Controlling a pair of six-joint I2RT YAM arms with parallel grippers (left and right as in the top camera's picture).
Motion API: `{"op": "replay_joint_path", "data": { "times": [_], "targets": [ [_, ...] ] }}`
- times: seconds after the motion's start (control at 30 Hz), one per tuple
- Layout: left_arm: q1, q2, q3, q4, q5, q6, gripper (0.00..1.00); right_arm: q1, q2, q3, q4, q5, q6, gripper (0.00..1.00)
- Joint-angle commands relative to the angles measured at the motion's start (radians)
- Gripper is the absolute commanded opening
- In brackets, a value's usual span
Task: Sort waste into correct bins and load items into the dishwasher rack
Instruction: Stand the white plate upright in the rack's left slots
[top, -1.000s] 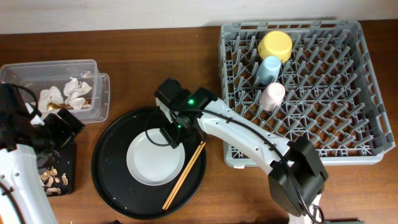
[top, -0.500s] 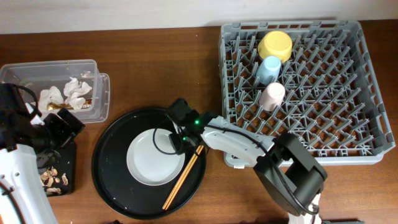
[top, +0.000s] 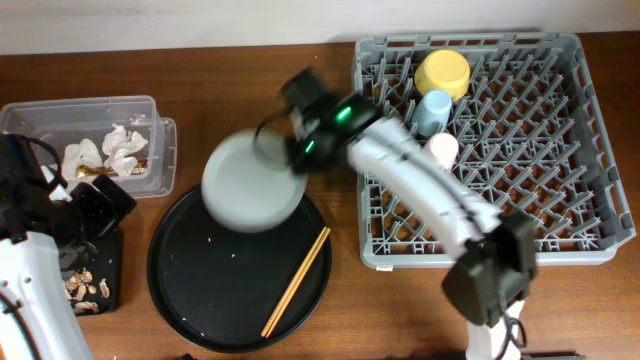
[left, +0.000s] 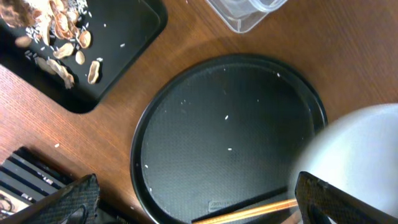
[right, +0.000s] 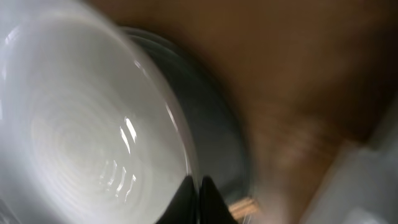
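Observation:
My right gripper (top: 298, 160) is shut on the rim of the pale grey plate (top: 252, 185), which hangs blurred above the far edge of the round black tray (top: 190, 290). In the right wrist view the fingertips (right: 196, 194) pinch the plate (right: 81, 124) at its edge. The chopsticks (top: 296, 282) lie on the tray's right side. The yellow bowl (top: 443, 72), blue cup (top: 433, 110) and pink cup (top: 438, 152) stand in the dishwasher rack (top: 560, 140). My left gripper (left: 199, 211) is open and empty beside the black box (top: 105, 285) of food scraps (left: 56, 46).
The clear container (top: 150, 110) at the far left holds white tissues (top: 120, 145), its lid leaning beside it. The bare tray (left: 230, 124) fills the left wrist view, with the chopsticks (left: 249, 211) at its near edge.
My right gripper has shut on the plate's rim and lifted it off the tray, up and toward the table's back. The left arm has stayed still.

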Motion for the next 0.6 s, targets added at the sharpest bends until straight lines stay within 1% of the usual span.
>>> {"op": "replay_joint_path", "data": {
  "times": [0.0, 0.03, 0.07, 0.13, 0.17, 0.23, 0.33, 0.43, 0.57],
  "targets": [
    [0.005, -0.003, 0.009, 0.002, 0.0, 0.013, 1.0, -0.196, -0.028, 0.281, -0.181, 0.327, -0.005, 0.04],
    [0.005, -0.003, 0.009, 0.001, 0.0, 0.013, 1.0, -0.235, -0.028, 0.324, -0.209, 0.395, -0.005, 0.04],
    [0.005, -0.003, 0.009, 0.001, 0.0, 0.013, 1.0, -0.285, -0.028, 0.356, -0.23, 0.505, -0.005, 0.04],
    [0.005, -0.003, 0.009, 0.001, 0.0, 0.013, 1.0, -0.329, -0.023, 0.347, -0.227, 0.696, -0.005, 0.04],
    [0.005, -0.003, 0.009, 0.002, 0.0, 0.013, 1.0, -0.332, -0.015, 0.326, -0.189, 0.788, -0.005, 0.04],
    [0.005, -0.003, 0.009, 0.001, 0.0, 0.013, 1.0, -0.332, 0.047, 0.323, -0.111, 0.89, -0.005, 0.04],
    [0.005, -0.003, 0.009, 0.001, 0.0, 0.013, 1.0, -0.301, 0.17, 0.323, -0.036, 0.944, -0.005, 0.04],
    [0.005, -0.003, 0.009, 0.001, 0.0, 0.013, 1.0, -0.245, 0.275, 0.323, -0.012, 1.048, -0.005, 0.04],
    [0.005, -0.003, 0.009, 0.001, 0.0, 0.013, 1.0, -0.179, 0.276, 0.33, -0.01, 1.056, -0.032, 0.05]
  ]
}}
